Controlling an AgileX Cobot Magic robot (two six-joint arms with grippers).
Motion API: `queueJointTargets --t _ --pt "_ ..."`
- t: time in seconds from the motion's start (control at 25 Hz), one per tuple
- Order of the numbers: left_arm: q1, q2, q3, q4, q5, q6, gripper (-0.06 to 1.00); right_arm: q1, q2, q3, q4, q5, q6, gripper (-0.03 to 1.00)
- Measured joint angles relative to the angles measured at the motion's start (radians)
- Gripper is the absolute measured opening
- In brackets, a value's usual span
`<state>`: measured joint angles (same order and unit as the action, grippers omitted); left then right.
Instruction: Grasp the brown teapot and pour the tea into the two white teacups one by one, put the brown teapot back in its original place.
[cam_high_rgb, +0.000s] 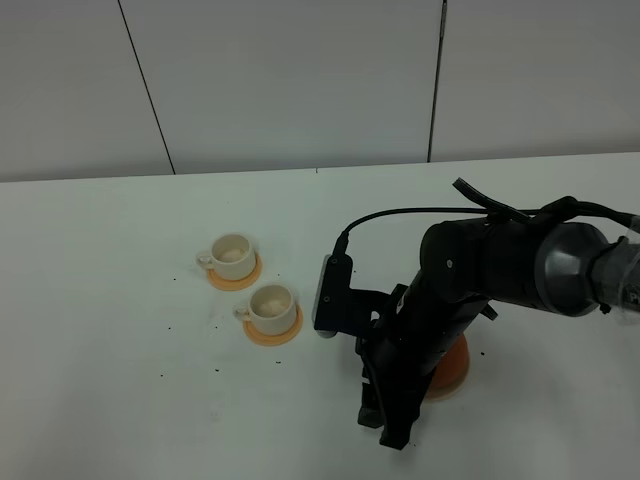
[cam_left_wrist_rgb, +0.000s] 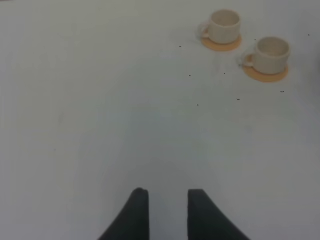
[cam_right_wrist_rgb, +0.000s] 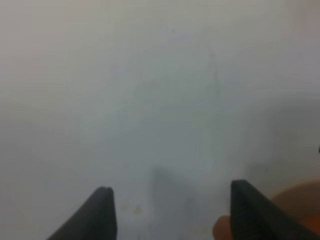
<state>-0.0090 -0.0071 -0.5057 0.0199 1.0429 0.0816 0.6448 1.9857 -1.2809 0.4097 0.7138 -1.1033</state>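
Right gripper had its jaws spread wide and empty, low over the table. The brown teapot sat just beside one finger, outside the gap, and was mostly hidden behind the arm in the high view, well apart from the far teacup and near teacup. Left gripper was slightly parted and held nothing. Grasp step not yet done: best to shift sideways until the pot's handle sits between the fingers, close firmly, then lift level so nothing spills early.
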Motion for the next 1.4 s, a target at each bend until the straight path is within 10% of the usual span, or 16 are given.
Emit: queueJointTargets --t 1.4 --pt "0.000 0.000 0.000 0.000 0.000 0.000 0.26 0.001 0.000 0.000 -0.224 0.165 0.261 0.48"
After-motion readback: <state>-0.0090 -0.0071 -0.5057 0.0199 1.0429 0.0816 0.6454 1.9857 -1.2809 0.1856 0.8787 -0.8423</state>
